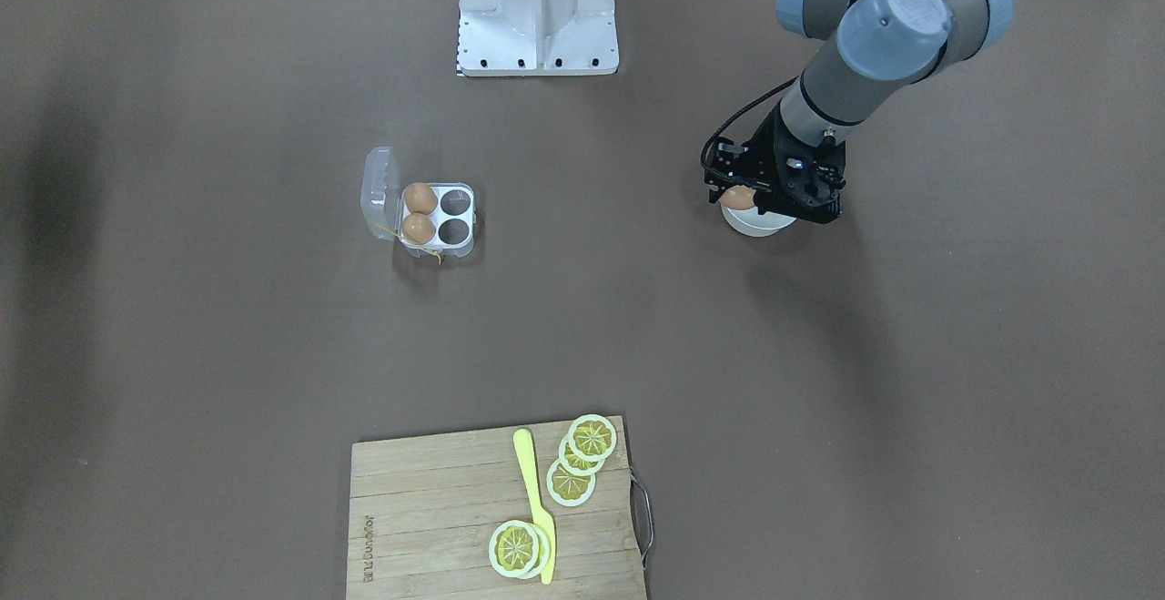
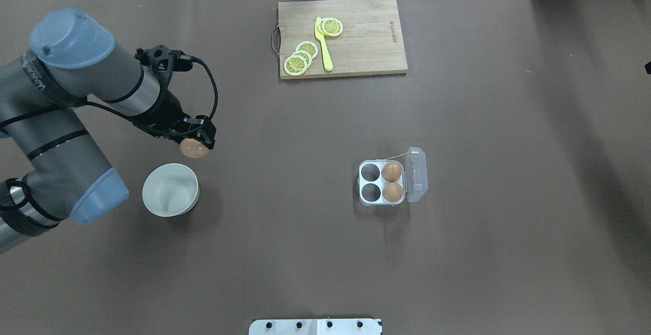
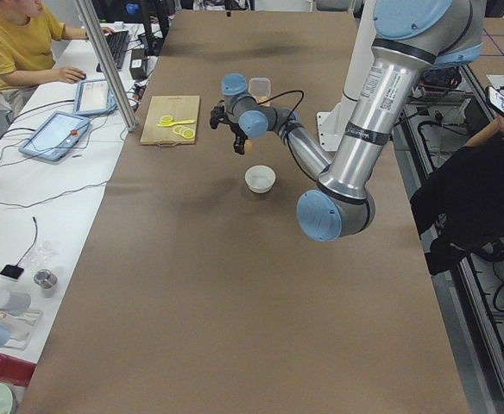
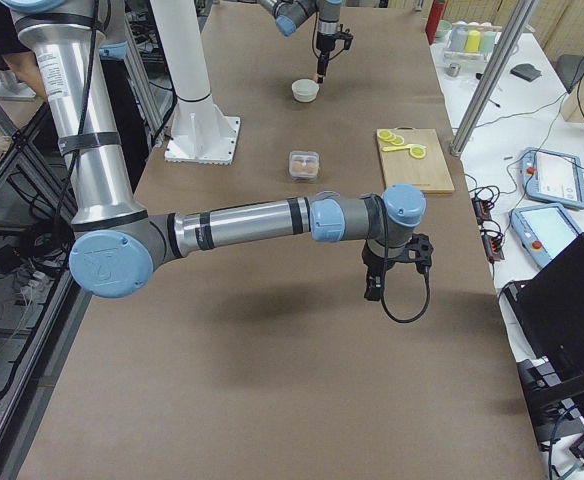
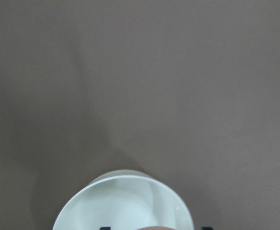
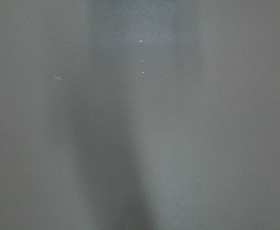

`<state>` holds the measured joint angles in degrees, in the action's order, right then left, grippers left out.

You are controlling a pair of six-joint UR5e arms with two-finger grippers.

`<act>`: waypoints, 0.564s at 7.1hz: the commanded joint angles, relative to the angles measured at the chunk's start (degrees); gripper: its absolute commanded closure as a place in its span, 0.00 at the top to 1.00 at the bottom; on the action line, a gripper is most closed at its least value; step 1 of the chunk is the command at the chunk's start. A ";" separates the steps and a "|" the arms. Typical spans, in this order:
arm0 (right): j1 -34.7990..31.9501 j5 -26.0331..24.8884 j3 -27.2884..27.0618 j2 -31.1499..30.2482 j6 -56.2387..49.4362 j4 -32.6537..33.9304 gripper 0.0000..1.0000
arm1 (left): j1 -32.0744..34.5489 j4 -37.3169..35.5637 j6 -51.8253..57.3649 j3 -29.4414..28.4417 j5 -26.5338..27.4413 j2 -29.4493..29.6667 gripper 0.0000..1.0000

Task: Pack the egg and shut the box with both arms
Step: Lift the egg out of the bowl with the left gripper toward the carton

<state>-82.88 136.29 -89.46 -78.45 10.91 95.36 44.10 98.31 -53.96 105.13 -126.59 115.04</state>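
Observation:
My left gripper (image 2: 197,144) is shut on a light-brown egg (image 2: 193,149) and holds it in the air, just beyond the rim of the round white bowl (image 2: 170,190). In the front-facing view the egg (image 1: 737,198) sits above the bowl (image 1: 755,223). The clear box (image 2: 382,182) stands open at mid-table, its lid (image 2: 417,175) folded to the right. Two eggs (image 2: 392,172) (image 2: 392,191) fill its right cells; the two left cells are empty. My right gripper (image 4: 371,291) hovers over bare table, far from the box; it is open.
A wooden cutting board (image 2: 366,45) with lemon slices (image 2: 297,63) and a yellow knife (image 2: 323,45) lies at the far edge. The white base block (image 1: 537,13) stands at the robot's side. Brown table surface lies between the bowl and the box.

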 commanded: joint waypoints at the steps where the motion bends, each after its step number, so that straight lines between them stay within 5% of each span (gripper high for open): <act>1: 0.00 -0.14 0.07 -0.04 -0.02 0.00 1.00 | 0.29 9.29 -9.98 -3.50 -0.07 4.57 0.56; 4: 0.00 0.03 0.07 -0.13 -0.02 0.09 1.00 | -0.15 23.05 -22.12 -9.49 0.20 8.78 0.56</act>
<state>-82.88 136.36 -89.39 -78.54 10.90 95.44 44.15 117.58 -71.44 97.63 -126.49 121.40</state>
